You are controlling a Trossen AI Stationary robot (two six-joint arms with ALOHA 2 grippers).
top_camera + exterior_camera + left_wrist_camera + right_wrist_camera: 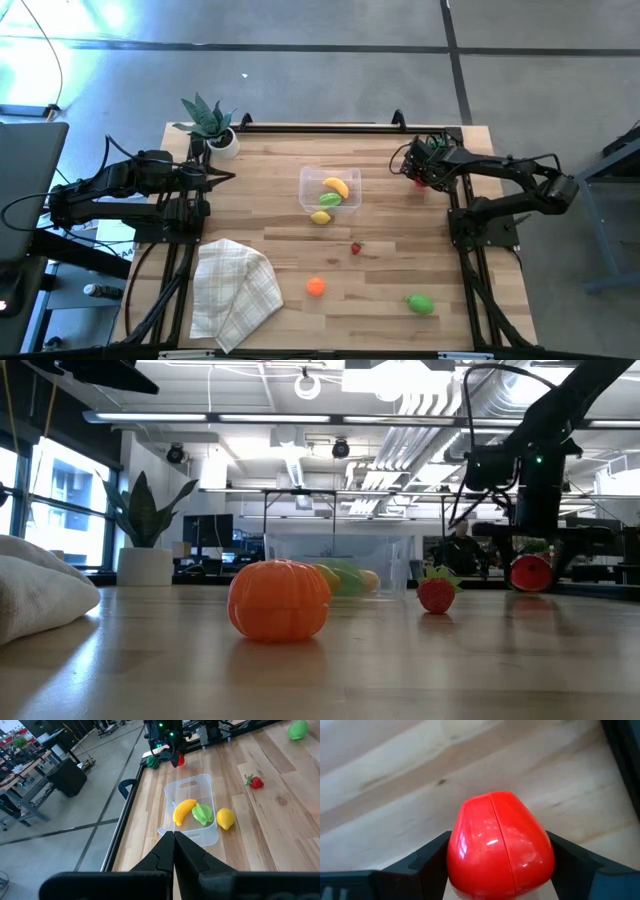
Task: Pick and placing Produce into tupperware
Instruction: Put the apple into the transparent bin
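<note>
The clear tupperware [330,189] sits mid-table with a yellow banana [337,186] and a green piece [330,199] inside. A lemon [226,818] lies on the table against the outside of its wall. A strawberry [355,248], an orange piece [316,287] and a green piece [420,303] lie loose nearer the near edge. My right gripper [424,178], right of the tupperware, is shut on a red piece [500,852]. My left gripper [228,178] is shut and empty, left of the tupperware. My right gripper pinches the red piece between its two fingers [427,854], one on each of its opposite sides [457,855], coming from above and pointing down. The piece sits low over the wood [530,572]; whether it rests on the table I cannot tell.
A folded checked cloth [235,290] covers the near left part of the table. A potted plant [212,125] stands at the far left corner. A dark green object [151,762] lies close to the right gripper. Bare wood stretches between the tupperware and the right arm.
</note>
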